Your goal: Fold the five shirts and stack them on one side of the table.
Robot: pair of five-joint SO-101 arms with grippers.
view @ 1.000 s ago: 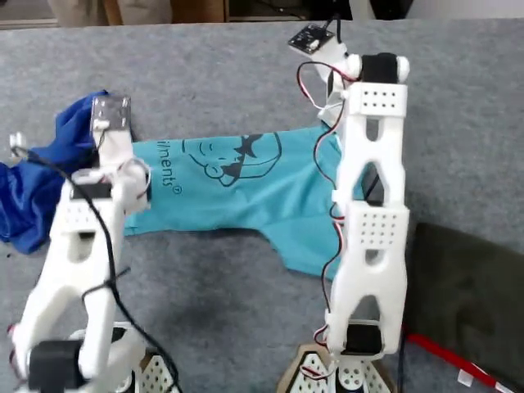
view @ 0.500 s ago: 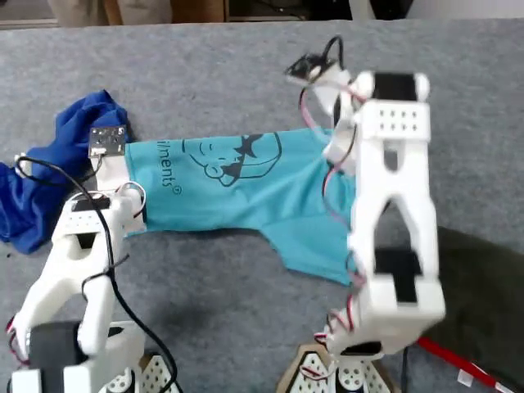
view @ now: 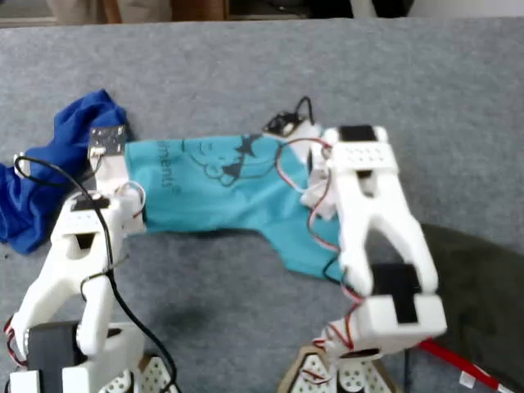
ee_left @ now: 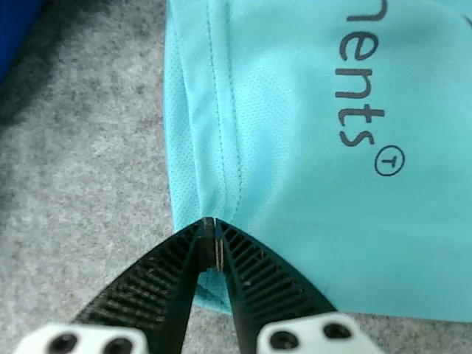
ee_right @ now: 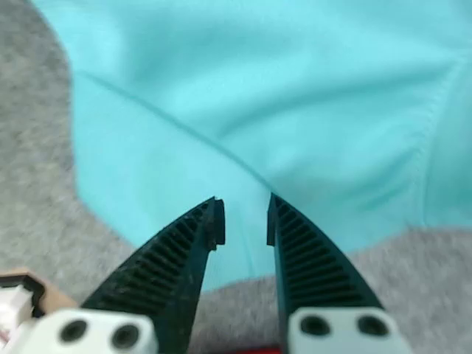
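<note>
Item: teal shirt, spread mid-tabletop, not yet folded; blue shirt bunched at its 9 o'clock. Left gripper: fingers still pinched tight on the teal hem at 9 o'clock. Right gripper: within 1 s drawn back from the far 12 o'clock edge to over the shirt's 4 o'clock part, fingers narrowly apart, holding nothing. Reading: a fresh grasp is likely pending; fold 1 of 5 unfinished.
</note>
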